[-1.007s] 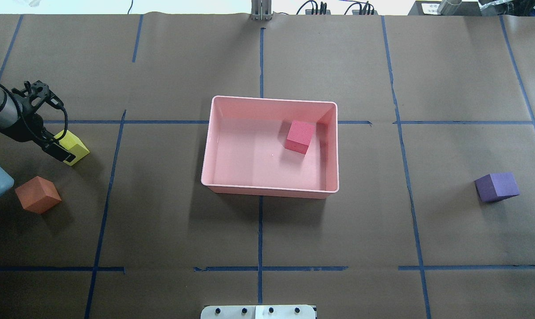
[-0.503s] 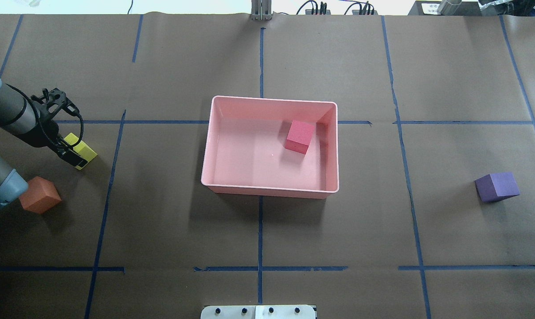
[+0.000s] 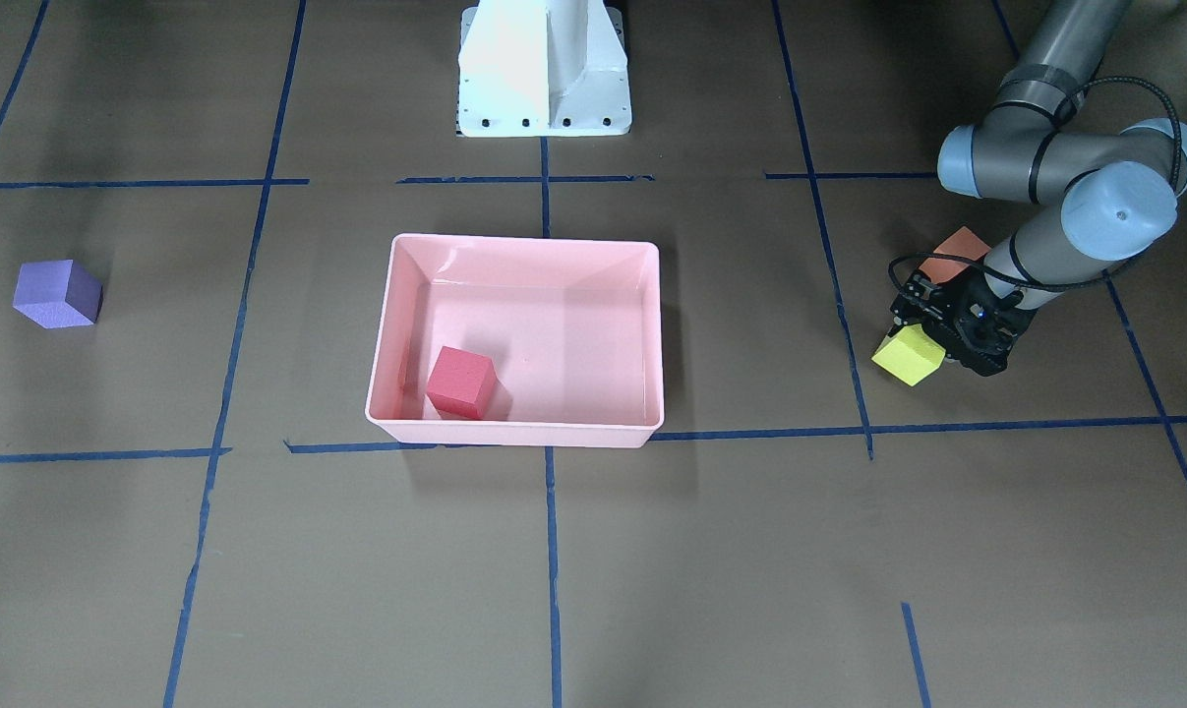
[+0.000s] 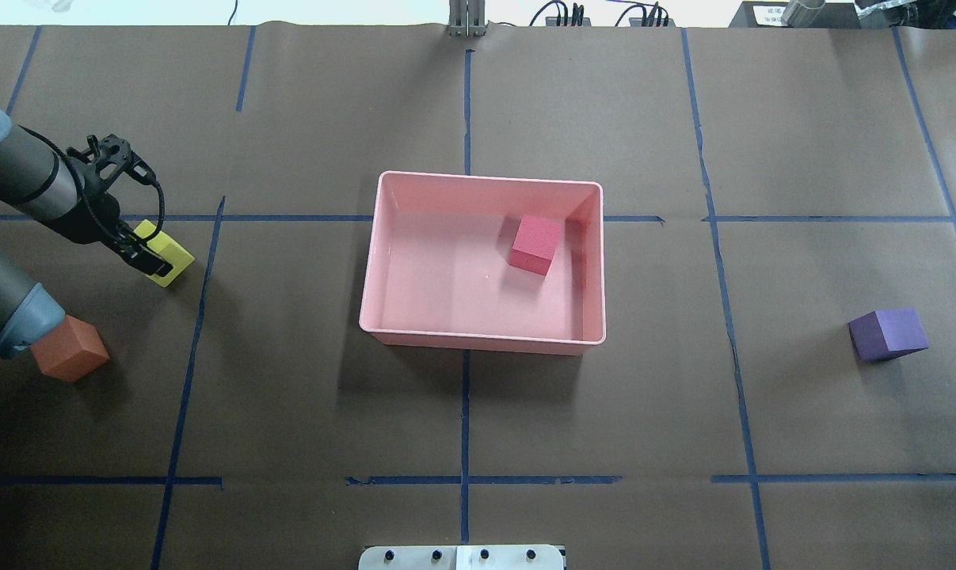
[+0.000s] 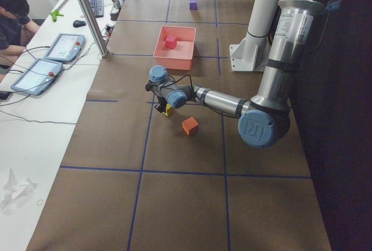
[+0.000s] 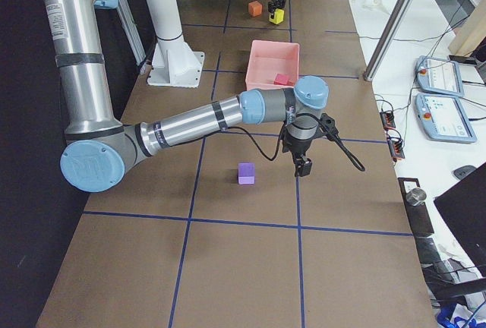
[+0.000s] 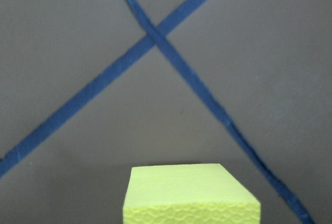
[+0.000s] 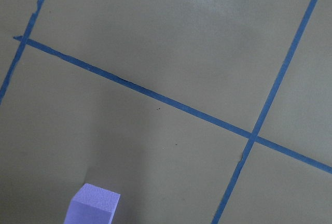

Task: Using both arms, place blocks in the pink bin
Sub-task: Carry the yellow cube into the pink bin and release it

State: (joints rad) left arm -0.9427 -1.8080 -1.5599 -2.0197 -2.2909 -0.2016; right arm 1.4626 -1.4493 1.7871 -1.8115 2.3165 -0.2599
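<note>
One yellow-green block (image 4: 175,257) clamped in left end effector (image 4: 157,259) for carry to pink bin (image 4: 485,340), well apart; right end effector (image 6: 303,166): open and empty.

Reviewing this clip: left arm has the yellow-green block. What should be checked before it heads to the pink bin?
1. Jaws of the left gripper hold the yellow-green block: ok.
2. No block between left gripper and pink bin: ok.
3. Bin floor has room beside the red block: ok.
4. Far from the bin, the right gripper hangs near the purple block: ok.
5. Whether the right gripper is open: yes.
</note>
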